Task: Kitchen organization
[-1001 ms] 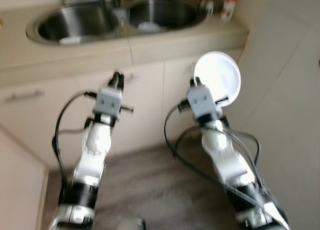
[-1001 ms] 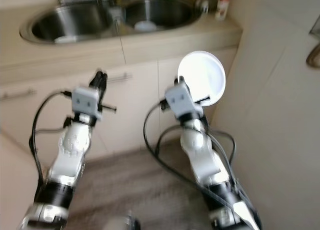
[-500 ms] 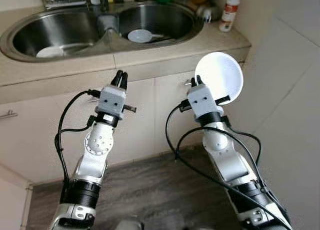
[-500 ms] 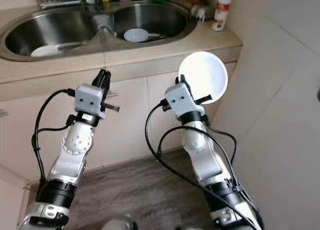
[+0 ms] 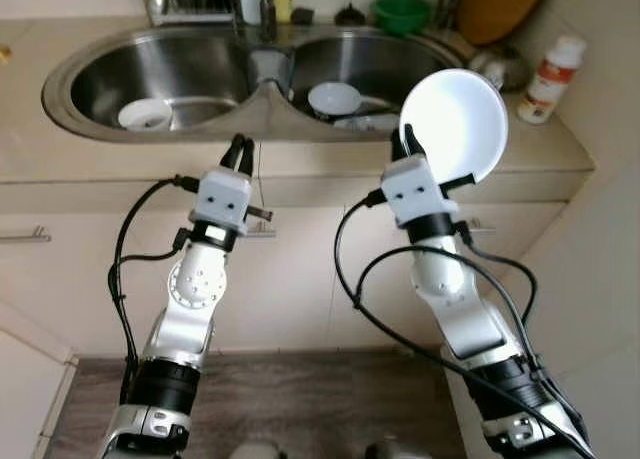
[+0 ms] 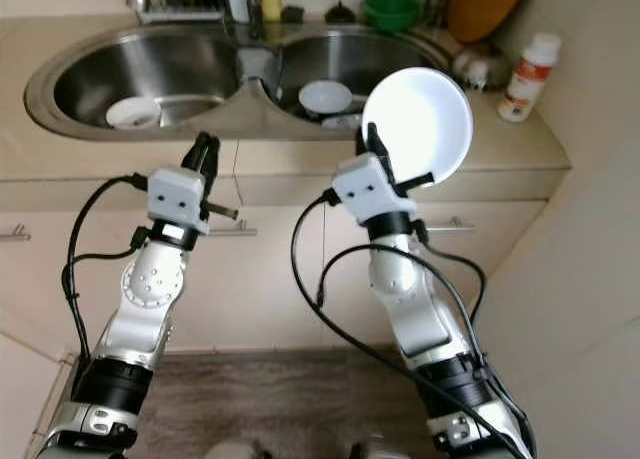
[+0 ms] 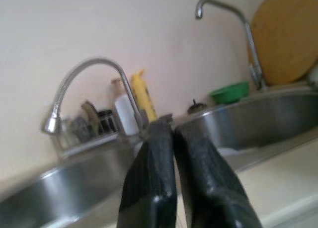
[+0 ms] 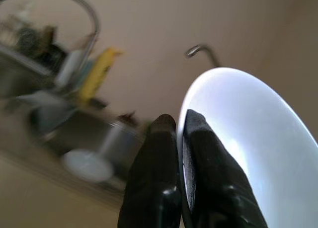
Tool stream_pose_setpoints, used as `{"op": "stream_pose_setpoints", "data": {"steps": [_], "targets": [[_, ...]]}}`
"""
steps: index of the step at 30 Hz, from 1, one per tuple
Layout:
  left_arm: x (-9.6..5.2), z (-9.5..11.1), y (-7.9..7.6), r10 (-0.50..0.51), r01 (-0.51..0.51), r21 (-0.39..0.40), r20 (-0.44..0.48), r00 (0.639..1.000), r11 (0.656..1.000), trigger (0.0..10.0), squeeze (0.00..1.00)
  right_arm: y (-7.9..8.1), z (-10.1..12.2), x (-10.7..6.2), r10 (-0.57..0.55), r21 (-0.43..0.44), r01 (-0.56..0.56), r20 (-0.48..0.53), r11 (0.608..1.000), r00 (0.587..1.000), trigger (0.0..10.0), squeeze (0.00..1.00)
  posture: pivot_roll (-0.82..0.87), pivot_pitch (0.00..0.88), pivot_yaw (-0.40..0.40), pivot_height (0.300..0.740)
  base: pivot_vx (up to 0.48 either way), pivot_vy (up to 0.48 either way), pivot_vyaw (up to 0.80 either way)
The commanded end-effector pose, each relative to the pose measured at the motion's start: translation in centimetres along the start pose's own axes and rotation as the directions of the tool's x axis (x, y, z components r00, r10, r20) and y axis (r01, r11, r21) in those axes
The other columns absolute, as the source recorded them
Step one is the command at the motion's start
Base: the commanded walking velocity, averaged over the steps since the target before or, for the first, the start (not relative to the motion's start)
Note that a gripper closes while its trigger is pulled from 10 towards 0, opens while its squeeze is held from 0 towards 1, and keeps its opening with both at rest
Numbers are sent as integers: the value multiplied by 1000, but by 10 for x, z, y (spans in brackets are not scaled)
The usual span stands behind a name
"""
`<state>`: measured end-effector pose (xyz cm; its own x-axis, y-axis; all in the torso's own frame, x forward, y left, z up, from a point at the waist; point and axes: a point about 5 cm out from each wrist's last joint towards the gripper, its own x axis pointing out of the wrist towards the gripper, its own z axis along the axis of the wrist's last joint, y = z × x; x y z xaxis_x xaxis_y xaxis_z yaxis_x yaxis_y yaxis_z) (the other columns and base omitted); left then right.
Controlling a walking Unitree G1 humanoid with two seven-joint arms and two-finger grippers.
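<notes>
Closer now to the counter (image 5: 90, 154) than half a second back, with the double sink (image 5: 90, 54) swung more squarely under the head camera and both arms raised much as before. Beyond its rim: two small white dishes, one per basin (image 5: 146, 114) (image 5: 334, 99), a green bowl (image 5: 399, 14), a wooden board (image 5: 497, 9), a white bottle with red label (image 5: 552, 67) at the right end. Carried upright on edge above the counter's front lip, just short of the right basin: a white bowl (image 5: 455, 124), pinched at its lower-left rim by the right pincer (image 5: 408, 146), one finger each side. Probably stiff, smooth and breakable, so slippery in an edge grip; best kept steady, lowered gently. Left pincer (image 5: 239, 155) closed on nothing, pointing at the sink.
</notes>
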<state>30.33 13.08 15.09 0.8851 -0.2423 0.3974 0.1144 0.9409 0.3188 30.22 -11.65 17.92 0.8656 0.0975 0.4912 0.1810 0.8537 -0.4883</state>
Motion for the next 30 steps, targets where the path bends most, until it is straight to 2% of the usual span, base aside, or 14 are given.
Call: {"op": "stream_pose_setpoints", "data": {"steps": [1, 5, 9, 13, 17, 20, 25, 30], "targets": [[1, 2, 8, 11, -11, 27, 10, 1000, 1000, 10000, 0, -5, 25, 7, -49, 8, 48, 145, 999, 988, 10000, 0, 164, 0, -20, 740, 458, 0, 0], [1, 2, 7, 9, -10, 28, 15, 1000, 1000, 10000, 0, -1, 21, 7, -26, 46, 21, 116, 999, 993, 10000, 0, 167, 0, -22, 740, 458, 0, 0], [3, 7, 10, 33, -35, 35, 44, 998, 999, 10000, 0, 2, 19, 5, -2, 29, -1, 105, 1000, 994, 10000, 0, 169, 0, -25, 740, 458, 0, 0], [4, 13, 16, 78, -82, 42, 83, 994, 996, 10000, 0, 6, 13, 5, 22, 5, -22, 62, 1000, 998, 10000, 0, 167, 0, -27, 740, 461, 0, 763], [6, 16, 18, 92, -97, 37, 100, 991, 995, 10000, 0, 5, 14, 5, 9, 52, -13, 73, 999, 997, 10000, 0, 169, 0, -28, 740, 458, 0, 800], [6, 15, 18, 92, -96, 38, 97, 991, 995, 10000, 0, 5, 14, 5, 12, 72, -18, 74, 997, 997, 10000, 0, 169, 0, -28, 740, 382, 0, 0], [5, 13, 12, 72, -75, 33, 87, 994, 997, 10000, 0, 19, 6, 3, 114, 219, -107, -19, 970, 993, 10000, 0, 168, 0, -31, 740, 0, 0, 0], [6, 12, 11, 63, -66, 33, 80, 995, 997, 10000, 0, 36, -5, 2, 249, 363, -192, -118, 912, 961, 10000, 0, 167, 0, -31, 740, 0, 0, 0]]}}
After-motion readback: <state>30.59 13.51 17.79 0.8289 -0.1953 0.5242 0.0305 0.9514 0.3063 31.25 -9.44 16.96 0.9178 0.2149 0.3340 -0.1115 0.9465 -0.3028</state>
